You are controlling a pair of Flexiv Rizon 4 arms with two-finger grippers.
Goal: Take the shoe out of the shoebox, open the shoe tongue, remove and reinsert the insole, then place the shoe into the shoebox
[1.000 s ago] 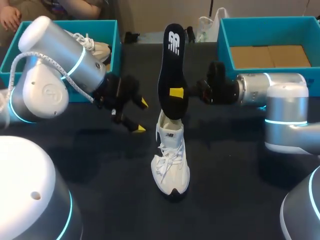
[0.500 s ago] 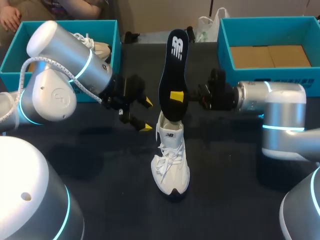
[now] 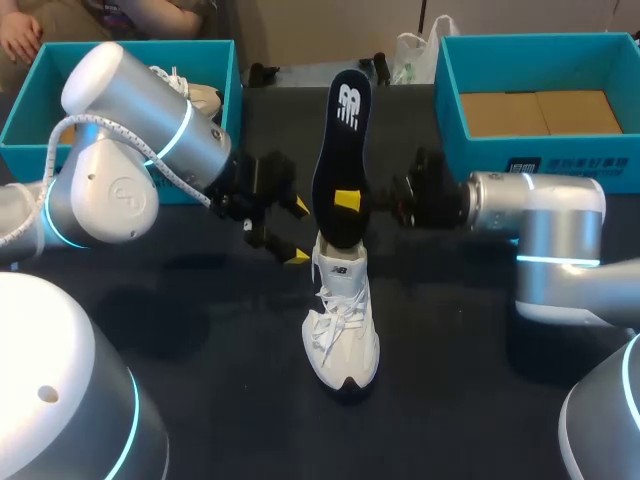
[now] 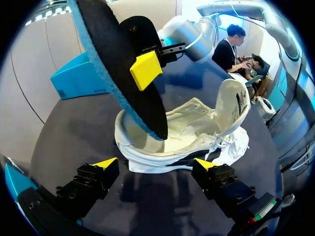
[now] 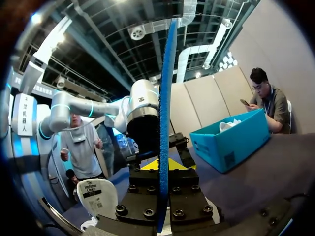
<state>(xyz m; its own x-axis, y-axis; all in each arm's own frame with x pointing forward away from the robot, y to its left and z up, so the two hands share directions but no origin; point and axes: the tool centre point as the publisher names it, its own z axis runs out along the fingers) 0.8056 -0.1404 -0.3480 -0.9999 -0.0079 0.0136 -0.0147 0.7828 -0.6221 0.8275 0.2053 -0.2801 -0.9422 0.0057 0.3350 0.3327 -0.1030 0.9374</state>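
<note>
Right gripper (image 3: 345, 200) pinches the insole (image 3: 340, 130), its end now lower inside the shoe (image 3: 343, 330); the spread left gripper (image 3: 297, 233) has edged closer, so reinsertion seems underway.

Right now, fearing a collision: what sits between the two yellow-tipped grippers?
The upright black foam insole, pinched by the right gripper; head view shows it.

A shoe (image 3: 342, 320) is set at the middle of the worktop (image 3: 470, 380), toe toward the near edge. An insole (image 3: 338, 150) is stood upright over its heel, the lower end inside the opening, and is clamped from both sides by the right gripper (image 3: 350, 200). The left gripper (image 3: 298, 232) is placed just left of the insole, apart from it. One shoebox (image 3: 20, 110) is found at the far left with a second shoe (image 3: 195, 97) in it; another shoebox (image 3: 448, 80) is at the far right.
</note>
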